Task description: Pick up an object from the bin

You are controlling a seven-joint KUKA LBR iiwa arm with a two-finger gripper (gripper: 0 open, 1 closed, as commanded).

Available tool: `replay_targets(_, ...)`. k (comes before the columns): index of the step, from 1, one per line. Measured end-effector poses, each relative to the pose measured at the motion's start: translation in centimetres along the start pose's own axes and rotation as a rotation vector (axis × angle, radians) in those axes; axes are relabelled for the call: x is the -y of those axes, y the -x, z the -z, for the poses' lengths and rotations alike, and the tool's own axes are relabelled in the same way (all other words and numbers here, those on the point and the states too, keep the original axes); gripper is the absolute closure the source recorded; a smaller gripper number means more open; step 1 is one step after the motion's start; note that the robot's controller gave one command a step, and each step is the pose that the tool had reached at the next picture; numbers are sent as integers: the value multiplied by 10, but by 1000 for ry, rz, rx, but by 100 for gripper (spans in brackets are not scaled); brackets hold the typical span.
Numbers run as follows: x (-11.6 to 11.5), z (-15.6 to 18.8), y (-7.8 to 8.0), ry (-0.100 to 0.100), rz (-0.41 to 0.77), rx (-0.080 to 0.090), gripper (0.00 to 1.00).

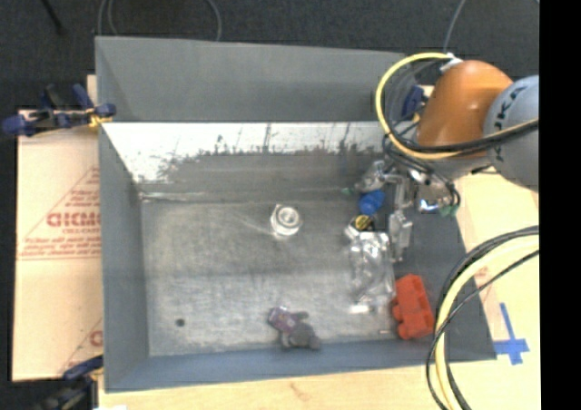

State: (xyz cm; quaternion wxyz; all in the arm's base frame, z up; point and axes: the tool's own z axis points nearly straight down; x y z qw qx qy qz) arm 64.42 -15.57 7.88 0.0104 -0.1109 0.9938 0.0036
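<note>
Pincer (pixel 397 222), spread impossible to tell, at three o'clock in bin (pixel 236 91) over crumpled clear wrapper (pixel 370 277); best lowered straight and centred, avoiding red block (pixel 411 306) toward five o'clock.

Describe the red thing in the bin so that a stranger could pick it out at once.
Look into the grey metal bin and go to the lower right corner of its floor. There, close beside a clear crinkly plastic piece, lies a chunky red block. It is the only red thing in the bin: its neighbour is see-through, and the purple lump lies further left.
</note>
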Motion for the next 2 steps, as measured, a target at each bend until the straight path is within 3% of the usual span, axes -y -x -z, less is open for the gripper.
replay_targets(1,4,0,-2,-8,-3,-1,100)
replay_targets(2,-12,161,-28,-9,264,-12,100)
